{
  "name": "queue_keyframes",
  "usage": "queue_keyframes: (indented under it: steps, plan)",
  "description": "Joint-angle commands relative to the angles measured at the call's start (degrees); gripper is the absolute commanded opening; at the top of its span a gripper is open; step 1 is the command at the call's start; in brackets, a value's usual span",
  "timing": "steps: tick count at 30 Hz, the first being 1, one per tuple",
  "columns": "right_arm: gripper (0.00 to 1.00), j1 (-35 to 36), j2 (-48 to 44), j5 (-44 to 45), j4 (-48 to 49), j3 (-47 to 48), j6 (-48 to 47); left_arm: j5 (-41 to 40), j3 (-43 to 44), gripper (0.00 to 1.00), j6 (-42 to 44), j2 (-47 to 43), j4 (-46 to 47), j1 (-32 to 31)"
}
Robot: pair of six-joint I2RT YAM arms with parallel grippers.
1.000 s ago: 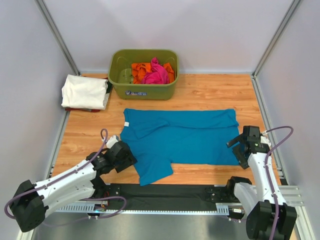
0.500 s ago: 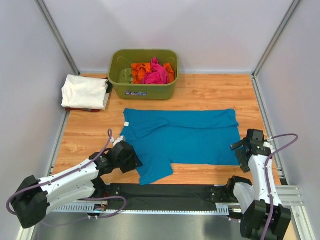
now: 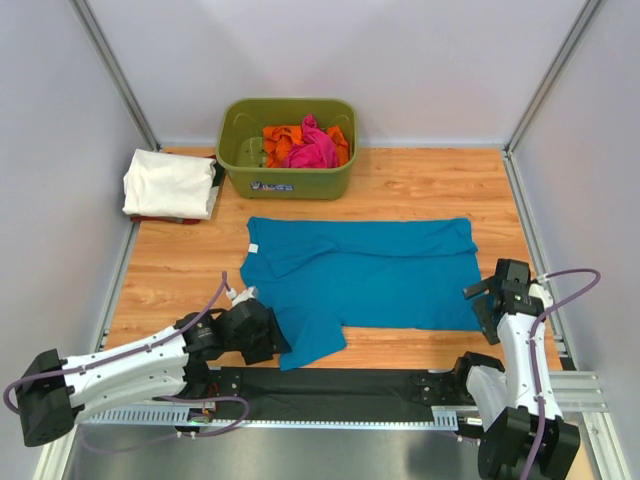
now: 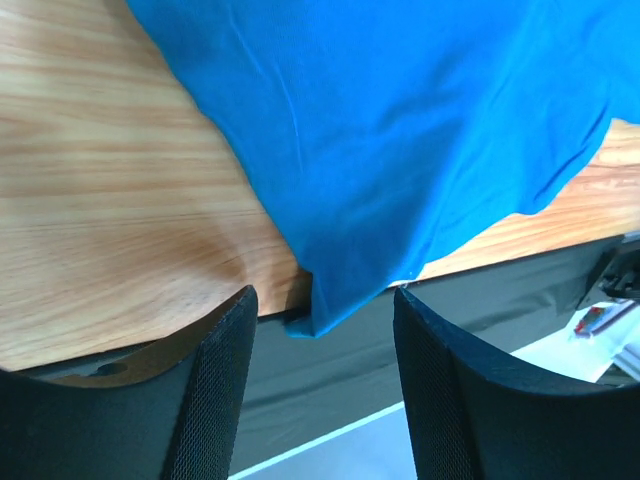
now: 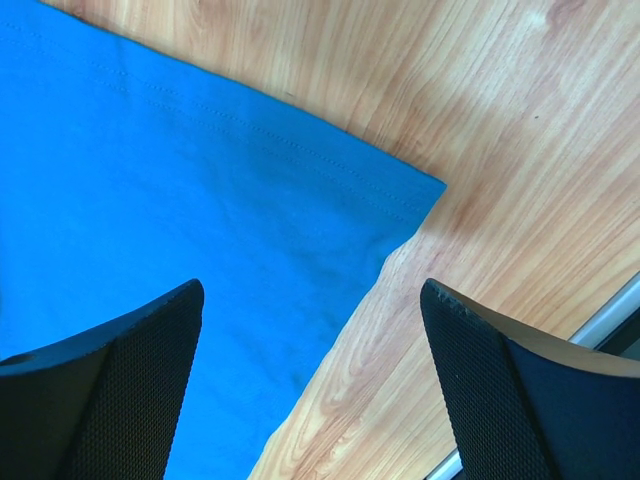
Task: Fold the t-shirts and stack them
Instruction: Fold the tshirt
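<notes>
On counter (image 3: 420, 190), teal-blue t-shirt (image 3: 380, 275) spread out, left tool (image 4: 323, 300) open astride sleeve tip at near edge, right tool (image 5: 310, 290) open above hem corner, neither gripping cloth

Robot lab test cell, plain pale wall panels (image 3: 400, 60) closing in a wooden table (image 3: 430, 185) on three sides, metal frame posts (image 3: 113, 75) running up the corners, left arm (image 3: 120, 365) and right arm (image 3: 518, 350) trailing cables, sitting bolted to a metal rail (image 3: 330, 414) along the table's near edge.
</notes>
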Motion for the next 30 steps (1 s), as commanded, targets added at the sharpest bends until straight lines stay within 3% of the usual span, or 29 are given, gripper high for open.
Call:
queue_keyframes:
  steps: [1, 7, 10, 16, 24, 27, 30]
  plan:
    - [0.91, -0.72, -0.21, 2.61, 0.52, 1.81, -0.71, 0.42, 1.12, 0.64, -3.41, 2.56, 2.93, -2.09]
    - [0.92, -1.96, 1.29, 3.15, 0.43, 3.13, -1.68, -1.08, 2.79, 0.59, -6.30, 6.79, 3.80, -5.43]
    - [0.91, -2.40, 1.73, 3.14, 0.08, 3.04, -2.38, -1.34, 1.74, 0.45, -7.71, 7.23, 6.97, -5.79]
    - [0.90, -4.15, 0.41, 2.36, 0.51, 2.69, -1.50, -3.00, 2.70, 0.02, -7.72, 6.53, 5.40, -6.05]
    - [0.78, -4.77, 0.41, -0.72, 3.68, 0.93, -2.38, -6.26, 5.34, 0.00, -6.31, 4.94, 1.09, -6.05]
    - [0.78, -4.77, 1.02, 0.85, 1.41, 1.72, -1.94, -8.01, 6.13, 0.00, -5.43, 4.24, -0.66, -6.05]
    - [0.85, -4.77, 3.04, 3.40, -2.63, 4.53, 0.42, -9.60, 6.13, 0.00, -5.08, 3.98, -1.29, -6.05]
